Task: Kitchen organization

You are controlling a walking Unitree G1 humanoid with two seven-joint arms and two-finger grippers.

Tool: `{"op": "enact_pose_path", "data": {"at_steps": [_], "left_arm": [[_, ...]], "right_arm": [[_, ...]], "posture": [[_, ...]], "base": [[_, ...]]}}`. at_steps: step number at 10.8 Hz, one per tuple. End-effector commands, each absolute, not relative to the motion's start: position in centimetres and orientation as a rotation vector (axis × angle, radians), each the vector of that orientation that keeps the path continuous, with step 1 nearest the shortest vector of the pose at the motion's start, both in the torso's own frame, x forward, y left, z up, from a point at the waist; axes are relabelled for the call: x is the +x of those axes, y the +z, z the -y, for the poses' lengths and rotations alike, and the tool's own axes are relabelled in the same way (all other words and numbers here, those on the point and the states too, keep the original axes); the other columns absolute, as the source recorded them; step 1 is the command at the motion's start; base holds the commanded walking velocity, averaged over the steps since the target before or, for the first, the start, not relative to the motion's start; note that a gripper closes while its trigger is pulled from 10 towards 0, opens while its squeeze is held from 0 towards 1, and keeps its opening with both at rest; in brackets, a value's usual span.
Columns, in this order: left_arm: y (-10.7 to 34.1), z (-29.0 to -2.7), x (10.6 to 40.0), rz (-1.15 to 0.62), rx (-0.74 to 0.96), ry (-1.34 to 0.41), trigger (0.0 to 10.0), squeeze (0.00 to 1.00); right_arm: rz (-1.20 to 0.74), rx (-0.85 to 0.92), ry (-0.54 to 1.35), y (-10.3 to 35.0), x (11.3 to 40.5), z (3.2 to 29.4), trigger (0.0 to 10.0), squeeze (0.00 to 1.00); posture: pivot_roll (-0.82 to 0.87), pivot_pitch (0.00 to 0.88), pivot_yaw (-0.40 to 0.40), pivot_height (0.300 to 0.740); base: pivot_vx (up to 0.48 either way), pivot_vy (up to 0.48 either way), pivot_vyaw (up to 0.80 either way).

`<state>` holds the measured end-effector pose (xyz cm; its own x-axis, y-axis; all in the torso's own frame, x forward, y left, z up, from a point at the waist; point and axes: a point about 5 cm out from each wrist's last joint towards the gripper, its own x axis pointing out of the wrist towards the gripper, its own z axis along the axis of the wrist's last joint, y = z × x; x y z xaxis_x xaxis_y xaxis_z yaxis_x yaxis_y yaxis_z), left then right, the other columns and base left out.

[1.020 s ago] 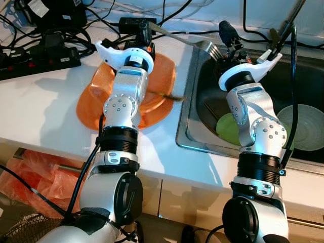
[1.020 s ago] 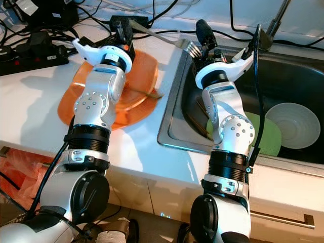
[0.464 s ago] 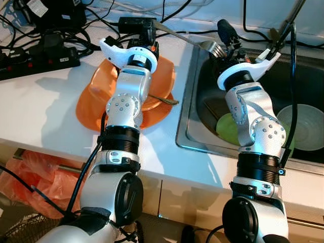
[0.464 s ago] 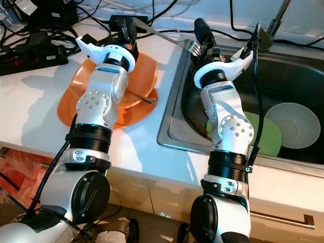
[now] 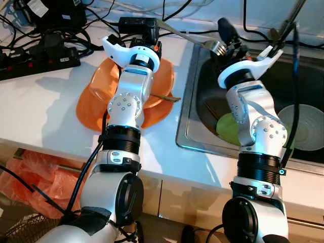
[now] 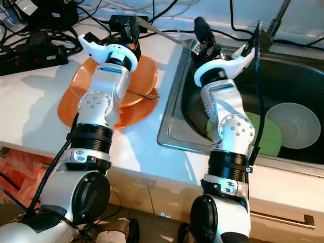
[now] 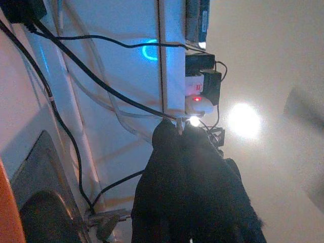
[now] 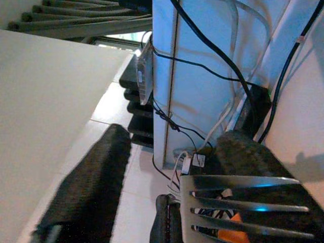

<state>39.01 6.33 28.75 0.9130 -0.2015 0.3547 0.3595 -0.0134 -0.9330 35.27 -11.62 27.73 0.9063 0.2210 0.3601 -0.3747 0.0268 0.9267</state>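
A metal fork (image 5: pixel 190 36) hangs level over the counter's back edge, between my two grippers. My left gripper (image 5: pixel 147 28), above the far rim of the orange plate (image 5: pixel 96 96), is shut on the fork's handle end. The tines (image 8: pixel 243 207) reach my right gripper (image 5: pixel 229 39), which is open at the sink's back left corner. In the right wrist view the tines lie in front of the right-hand one of its two spread black fingers (image 8: pixel 86 187). A second thin utensil (image 5: pixel 166 96) lies on the plate, partly hidden by my left arm.
The steel sink (image 5: pixel 190 136) on the right holds a green plate (image 5: pixel 227 129) and a white bowl (image 5: pixel 309 126). A faucet (image 5: pixel 283 25) rises behind it. A power strip (image 5: pixel 35 61) and tangled cables line the back left. A wall stands behind them.
My left gripper has moved slightly farther back and right with the fork. The tines now sit closer in at my right gripper. The right arm has barely moved.
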Motion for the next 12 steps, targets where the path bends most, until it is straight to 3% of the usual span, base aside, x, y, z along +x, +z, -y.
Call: {"op": "enact_pose_path", "data": {"at_steps": [1,12], "left_arm": [[29.79,2.27,36.30,-0.030,-1.653,-0.621,10.0,0.00],[29.79,2.27,36.30,-0.030,-1.653,-0.621,10.0,0.00]], "right_arm": [[0.117,1.516,0.498,28.13,34.94,10.17,0.0,0.00],[0.117,1.516,0.498,28.13,34.94,10.17,0.0,0.00]], "posture": [[0.02,0.120,0.033,0.723],[0.02,0.120,0.033,0.723]], "base": [[0.000,0.000,0.00],[0.000,0.000,0.00]]}}
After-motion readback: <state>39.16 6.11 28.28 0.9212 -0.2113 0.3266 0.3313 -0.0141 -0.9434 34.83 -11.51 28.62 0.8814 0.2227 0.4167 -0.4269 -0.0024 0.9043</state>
